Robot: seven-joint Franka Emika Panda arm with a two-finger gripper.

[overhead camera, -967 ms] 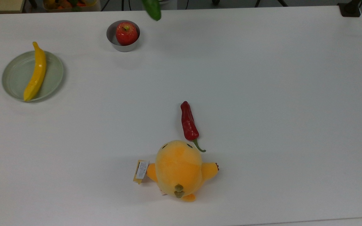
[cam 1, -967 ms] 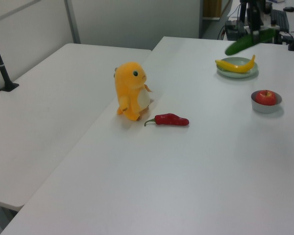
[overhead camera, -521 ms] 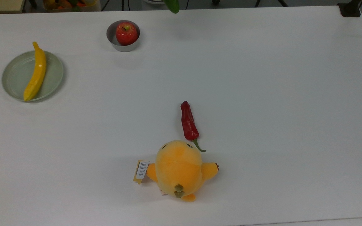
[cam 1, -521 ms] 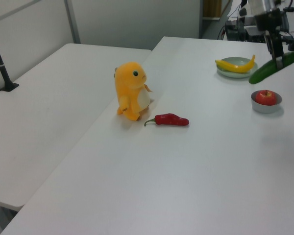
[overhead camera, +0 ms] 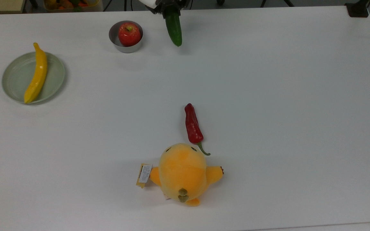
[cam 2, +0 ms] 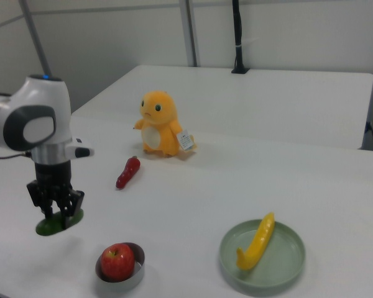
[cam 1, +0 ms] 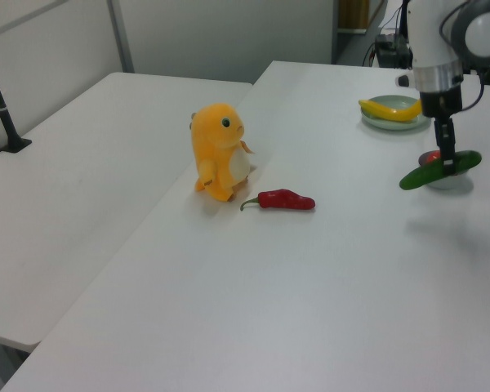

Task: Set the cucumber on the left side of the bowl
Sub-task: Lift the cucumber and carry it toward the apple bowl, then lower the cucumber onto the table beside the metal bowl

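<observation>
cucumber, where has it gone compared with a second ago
The gripper, shut on the cucumber, carried it lower, still to the top view's right of the bowl. Banana, apple, chilli pepper and plush toy stayed put.

I see a wide white tabletop with a second white table butted against one long edge, a thin seam running between them. Pale grey partition walls with upright metal posts stand past the second table. A black pole rises from a clamp at that table's far edge. Beyond the tabletop's other long edge I make out dark cables and a yellow-rimmed bin. Lighting is even and soft.
</observation>
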